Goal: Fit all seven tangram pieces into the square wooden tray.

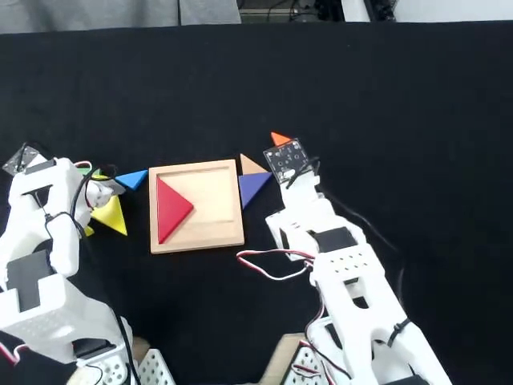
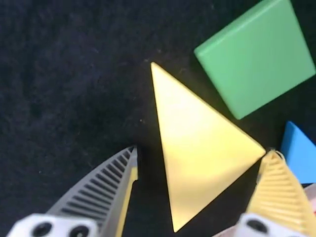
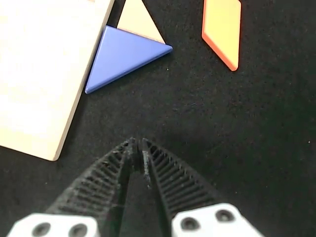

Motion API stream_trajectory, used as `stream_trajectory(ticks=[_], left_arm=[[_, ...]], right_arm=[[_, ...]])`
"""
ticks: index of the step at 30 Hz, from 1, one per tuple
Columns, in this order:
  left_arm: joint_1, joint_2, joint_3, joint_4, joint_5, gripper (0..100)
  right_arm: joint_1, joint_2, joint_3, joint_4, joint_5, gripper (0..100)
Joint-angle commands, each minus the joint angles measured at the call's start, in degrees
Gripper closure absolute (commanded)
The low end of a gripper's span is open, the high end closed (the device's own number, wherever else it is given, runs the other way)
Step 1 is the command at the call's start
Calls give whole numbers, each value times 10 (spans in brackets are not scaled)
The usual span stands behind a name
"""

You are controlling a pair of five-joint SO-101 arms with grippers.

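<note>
**A:** What does the tray look like?
**B:** It's one pale square wooden tray [image 1: 215, 210] with one red triangle [image 1: 170, 208] against its 9 o'clock wall.
**A:** Outside it?
**B:** Six pieces. At 9 o'clock is the yellow triangle [image 2: 197, 143], with the left gripper [image 2: 202, 153] spread astride it. At 3 o'clock are the indigo triangle [image 3: 123, 57] and tan triangle [image 3: 138, 22]. There's also a light-blue triangle [image 1: 132, 178] and an orange parallelogram [image 3: 222, 29]. The left wrist view shows the green square [image 2: 256, 54] plainly. The right gripper [image 3: 138, 144] is pinched closed, empty.

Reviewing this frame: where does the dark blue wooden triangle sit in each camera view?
High view: the dark blue triangle touches the square wooden tray's right edge, just below the tan triangle.
Right wrist view: against the tray's edge, touching the tan triangle, ahead of the shut right gripper.
Left wrist view: aimed elsewhere, at the yellow triangle and green square.
Shared landmark: the tray's edge.
</note>
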Motion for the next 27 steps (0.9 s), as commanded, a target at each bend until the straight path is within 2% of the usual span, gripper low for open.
stream_trajectory(ticks=[1,13,27], left_arm=[[-3,1,-38,-11,53,629],[13,-10,-44,-5,90,627],[35,-3,-48,-11,90,629]], right_arm=[[4,-22,-5,-12,4,983],[4,-22,-4,-12,4,983],[4,-22,-4,-12,4,983]])
